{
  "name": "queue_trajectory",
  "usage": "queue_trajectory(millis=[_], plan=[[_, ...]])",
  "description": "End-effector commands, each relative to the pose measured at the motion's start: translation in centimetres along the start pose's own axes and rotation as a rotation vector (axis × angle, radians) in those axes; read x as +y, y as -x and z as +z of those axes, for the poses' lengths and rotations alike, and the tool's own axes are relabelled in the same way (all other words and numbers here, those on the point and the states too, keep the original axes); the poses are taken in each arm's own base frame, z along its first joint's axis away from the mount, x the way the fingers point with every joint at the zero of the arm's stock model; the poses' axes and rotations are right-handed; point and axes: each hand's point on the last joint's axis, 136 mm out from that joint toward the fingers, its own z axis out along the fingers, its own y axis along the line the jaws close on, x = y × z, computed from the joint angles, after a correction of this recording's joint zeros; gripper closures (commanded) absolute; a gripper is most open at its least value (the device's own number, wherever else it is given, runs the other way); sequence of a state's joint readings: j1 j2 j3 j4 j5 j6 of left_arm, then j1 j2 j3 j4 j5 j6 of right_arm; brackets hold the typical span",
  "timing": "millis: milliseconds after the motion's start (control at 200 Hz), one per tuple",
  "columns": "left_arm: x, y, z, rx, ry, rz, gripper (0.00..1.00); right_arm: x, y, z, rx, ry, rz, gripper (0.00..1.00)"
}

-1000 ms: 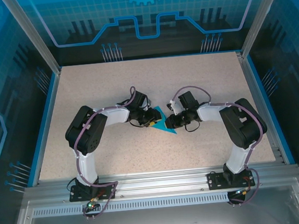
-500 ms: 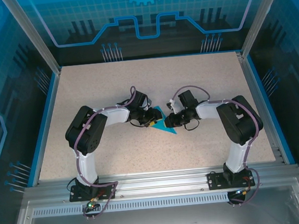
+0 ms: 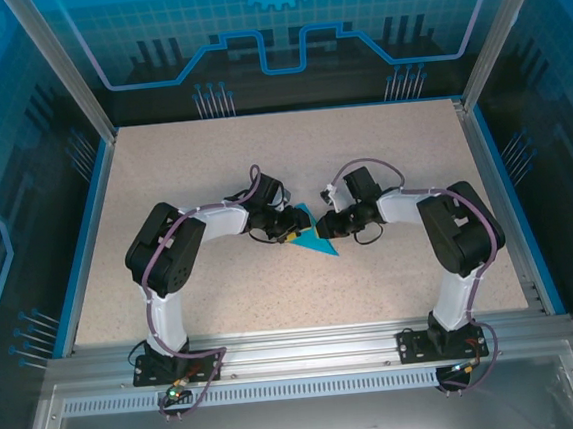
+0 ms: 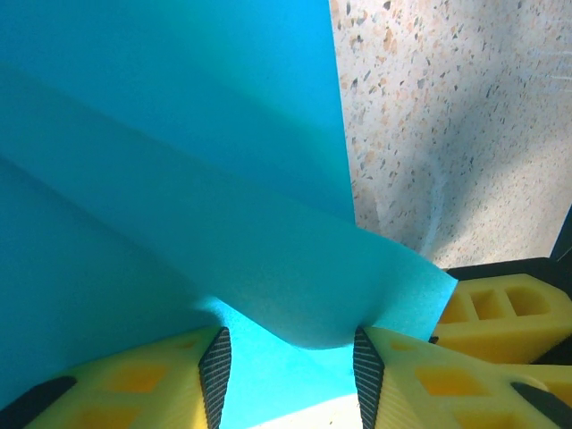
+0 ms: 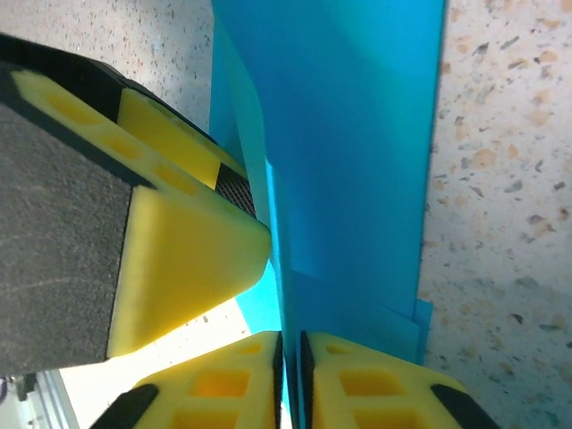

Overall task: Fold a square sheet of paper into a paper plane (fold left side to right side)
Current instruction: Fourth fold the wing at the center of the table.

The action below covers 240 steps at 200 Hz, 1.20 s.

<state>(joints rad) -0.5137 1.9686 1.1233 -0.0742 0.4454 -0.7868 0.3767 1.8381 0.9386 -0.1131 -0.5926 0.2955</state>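
Centre of table [image 3: 183, 173] | part-folded paper [image 3: 319, 244] wedged between both arms, long axis far-to-near, tip nearward-right | right gripper [image 5: 290, 357] clenched on upright layer | left gripper [image 4: 286, 362] parted, raised flap bowed between pads | judged: flap due rightward, left arm better placed.

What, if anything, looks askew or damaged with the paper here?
Nothing torn or spilled. The blue paper is mid-fold: the right gripper pinches one raised layer, while a flap bows up between the left gripper's open fingers.
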Motion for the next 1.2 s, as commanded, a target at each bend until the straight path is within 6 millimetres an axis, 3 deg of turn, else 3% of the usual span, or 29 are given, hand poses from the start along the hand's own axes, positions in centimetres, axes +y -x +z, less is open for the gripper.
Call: queue_trajectory(millis=[0, 520, 790, 1196], plan=[[1.9, -0.6, 0.6, 0.017, 0.077, -0.024, 0.54, -0.1, 0.0, 0.0, 0.024, 0.031, 0.012, 0.88], [2.5, -0.6, 0.7, 0.021, 0.103, -0.033, 0.54, -0.9, 0.9, -0.4, 0.043, 0.069, 0.052, 0.82], [2.5, -0.6, 0.7, 0.020, 0.103, -0.033, 0.54, -1.2, 0.9, -0.2, 0.063, 0.084, 0.073, 0.87], [2.6, -0.6, 0.6, 0.020, 0.108, -0.033, 0.54, -2.2, 0.7, 0.5, 0.100, 0.085, 0.109, 0.86]])
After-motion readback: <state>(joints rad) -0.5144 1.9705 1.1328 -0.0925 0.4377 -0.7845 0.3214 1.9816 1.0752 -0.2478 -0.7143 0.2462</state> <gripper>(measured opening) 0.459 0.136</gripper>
